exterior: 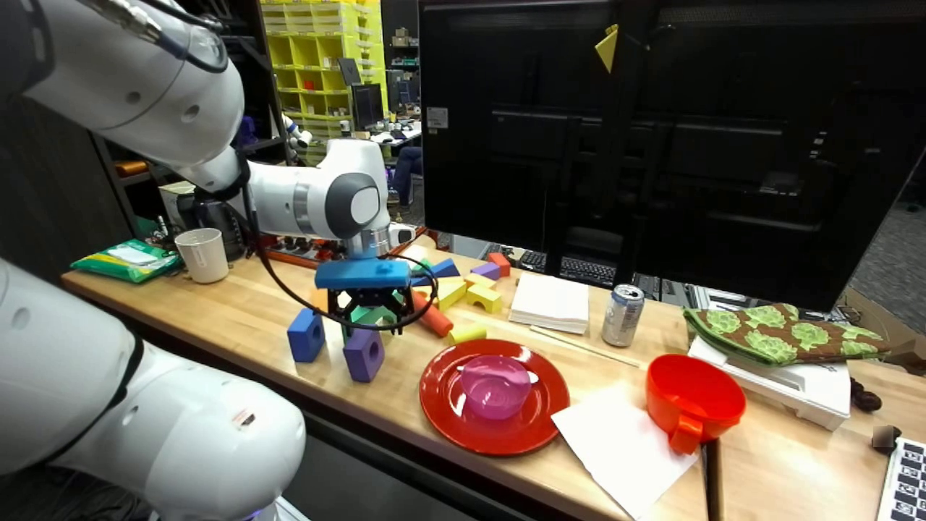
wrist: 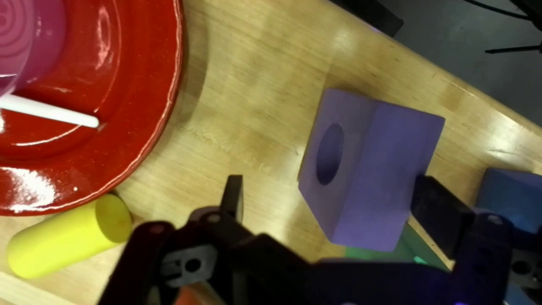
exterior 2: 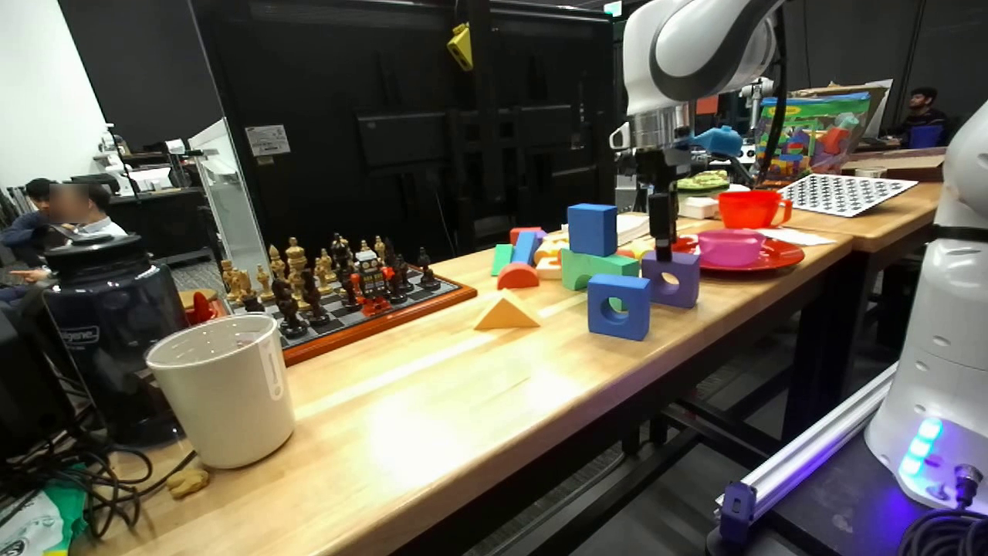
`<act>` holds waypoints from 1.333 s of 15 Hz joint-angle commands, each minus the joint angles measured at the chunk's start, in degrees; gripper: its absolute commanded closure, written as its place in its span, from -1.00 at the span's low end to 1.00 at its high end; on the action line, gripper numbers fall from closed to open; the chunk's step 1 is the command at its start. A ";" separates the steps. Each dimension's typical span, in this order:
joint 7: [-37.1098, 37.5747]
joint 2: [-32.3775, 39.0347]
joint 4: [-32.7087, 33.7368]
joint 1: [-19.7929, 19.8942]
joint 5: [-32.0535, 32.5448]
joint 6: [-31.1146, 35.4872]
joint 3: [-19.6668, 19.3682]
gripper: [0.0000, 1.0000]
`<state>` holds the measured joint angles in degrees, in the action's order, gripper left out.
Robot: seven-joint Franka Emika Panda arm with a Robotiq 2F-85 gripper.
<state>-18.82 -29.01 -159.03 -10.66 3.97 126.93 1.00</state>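
Observation:
My gripper [wrist: 334, 203] points down with its jaws wide apart around one end of a purple block [wrist: 381, 182] with a round hole. The block stands on the table near its front edge. In the wrist view the right finger [wrist: 442, 216] lies against or very close to the block's side; I cannot tell if they touch. A gap separates the left finger [wrist: 232, 197] from it. Beside it stands a blue block [exterior 2: 619, 306] with a hole. Behind, a green arch block [exterior 2: 598, 269] carries another blue block [exterior 2: 592, 229].
A red plate [exterior: 535, 416] with a pink bowl [exterior: 495, 387] stands beside the purple block. A yellow cylinder [wrist: 70, 237] lies near its rim. Several coloured blocks are behind the gripper. Farther along are a can [exterior: 623, 315], a red cup [exterior: 694, 398] and a chessboard [exterior 2: 378, 316].

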 commanded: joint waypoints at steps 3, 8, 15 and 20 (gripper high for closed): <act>7.98 -5.29 -1.47 0.41 2.92 -0.76 5.08 -1.00; 10.02 -4.16 0.07 -0.46 2.65 -0.83 6.52 -1.00; 8.36 -2.23 0.25 -0.38 0.95 1.26 4.27 -1.00; 6.32 1.14 0.23 -0.53 -1.60 3.63 2.12 -1.00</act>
<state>-10.56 -30.41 -158.87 -10.69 4.14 128.58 4.55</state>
